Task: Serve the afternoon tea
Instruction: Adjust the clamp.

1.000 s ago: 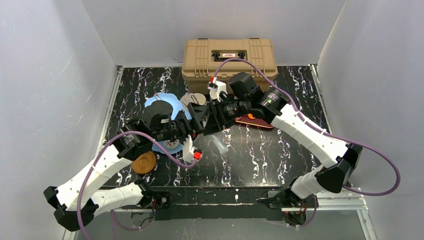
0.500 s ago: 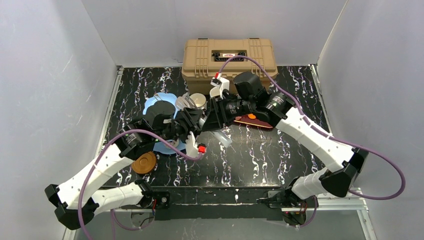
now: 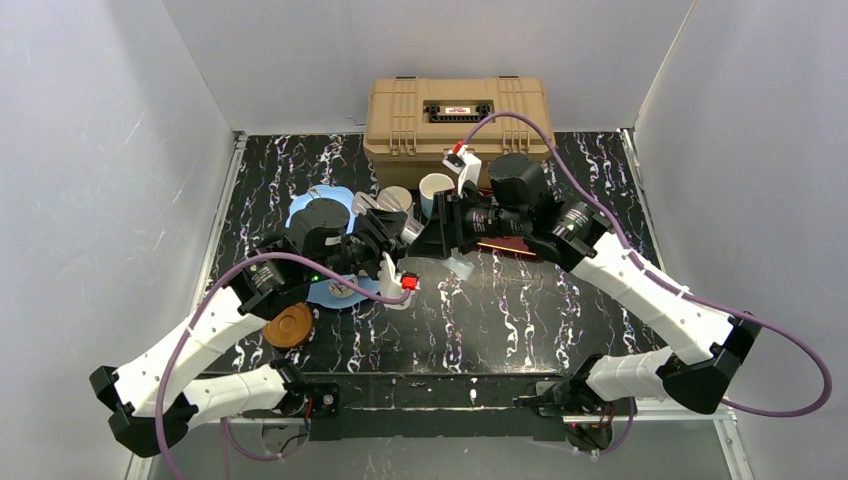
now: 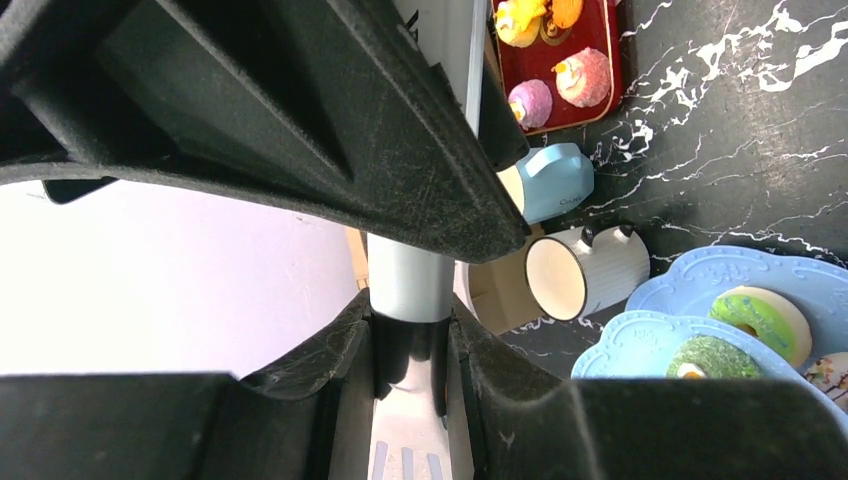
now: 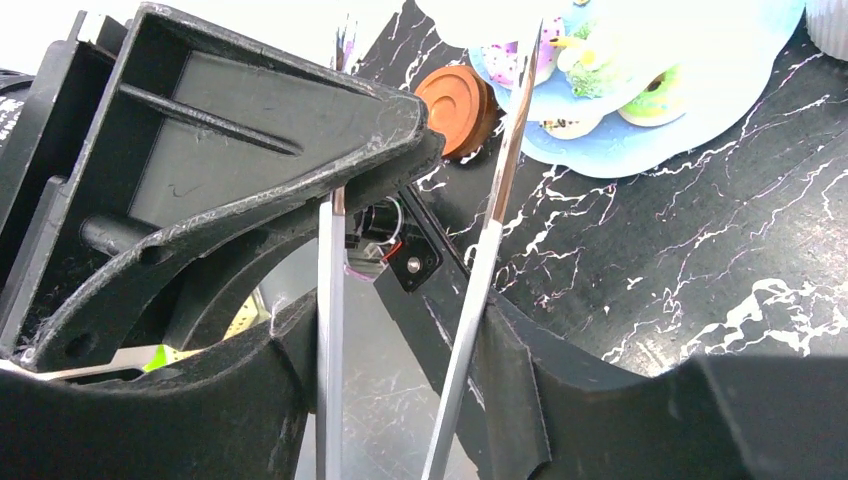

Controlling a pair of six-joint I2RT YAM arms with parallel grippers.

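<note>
Left gripper [image 4: 410,345] clamped on tongs [image 5: 481,268] handle, just right of cake stand [image 3: 298,213]. Right gripper [image 3: 437,232] half-spread, tongs' blades seemingly pressing both fingers.

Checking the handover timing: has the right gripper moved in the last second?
Yes. The right gripper has risen slightly and turned, uncovering the light-blue mug.
</note>
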